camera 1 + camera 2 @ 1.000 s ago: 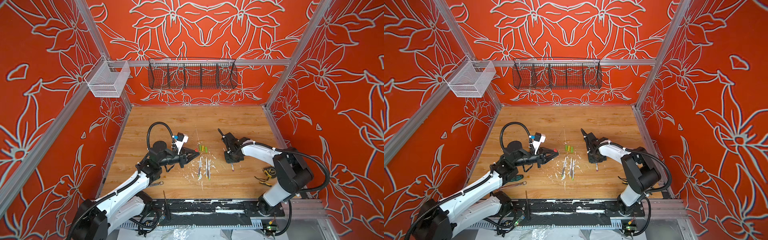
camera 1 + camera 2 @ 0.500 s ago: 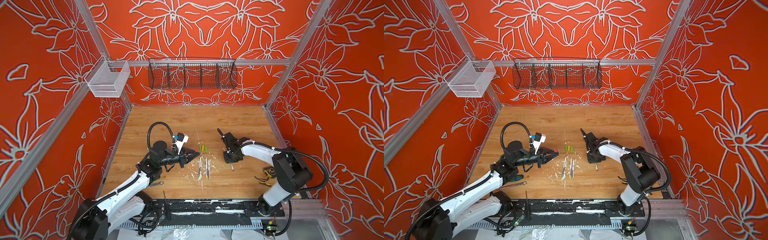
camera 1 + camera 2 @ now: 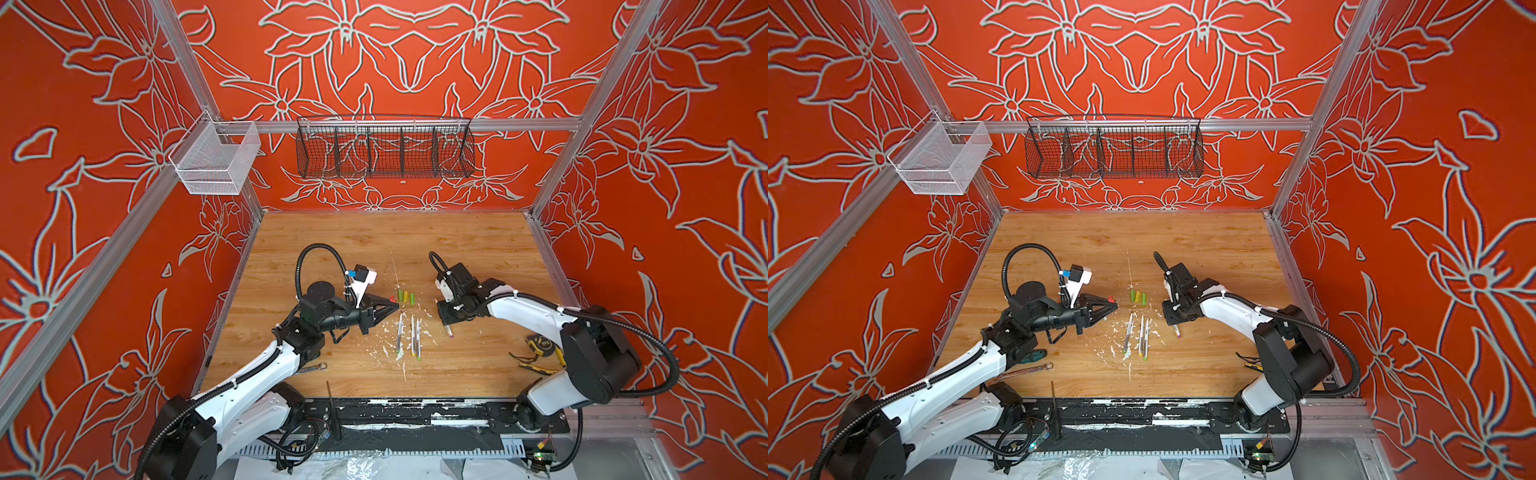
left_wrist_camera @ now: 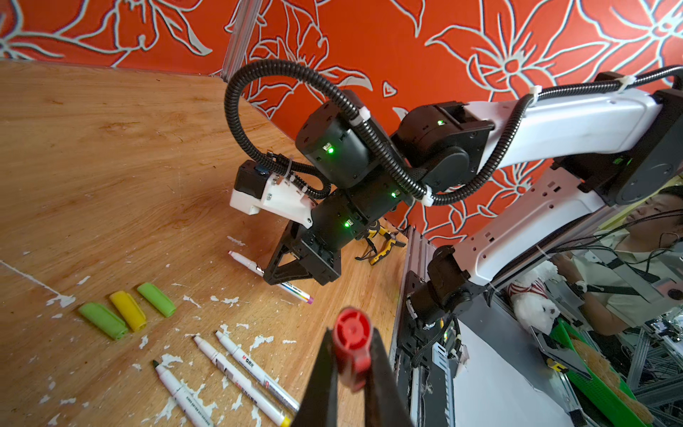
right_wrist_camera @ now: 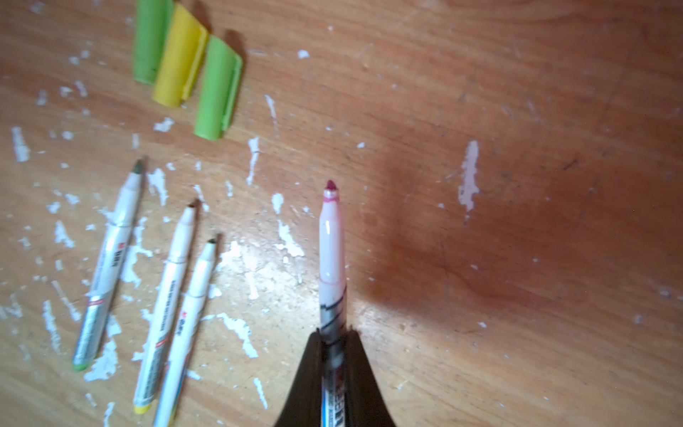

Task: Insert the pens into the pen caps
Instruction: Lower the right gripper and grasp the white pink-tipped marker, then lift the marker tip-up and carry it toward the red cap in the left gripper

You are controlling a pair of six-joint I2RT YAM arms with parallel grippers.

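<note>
As left pincer [image 4: 352,345] grips cap [image 4: 350,327], right pincer [image 5: 333,337] seemingly clamps pen [image 5: 331,236].

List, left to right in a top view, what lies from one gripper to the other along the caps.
The left gripper holding red cap → green cap → yellow cap → second green cap → right gripper holding pen.

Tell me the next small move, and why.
Probably lift the red-tipped pen and turn its tip toward the red cap: the right pincer is shut on the pen, low at the table, and the left pincer holds the cap.
</note>
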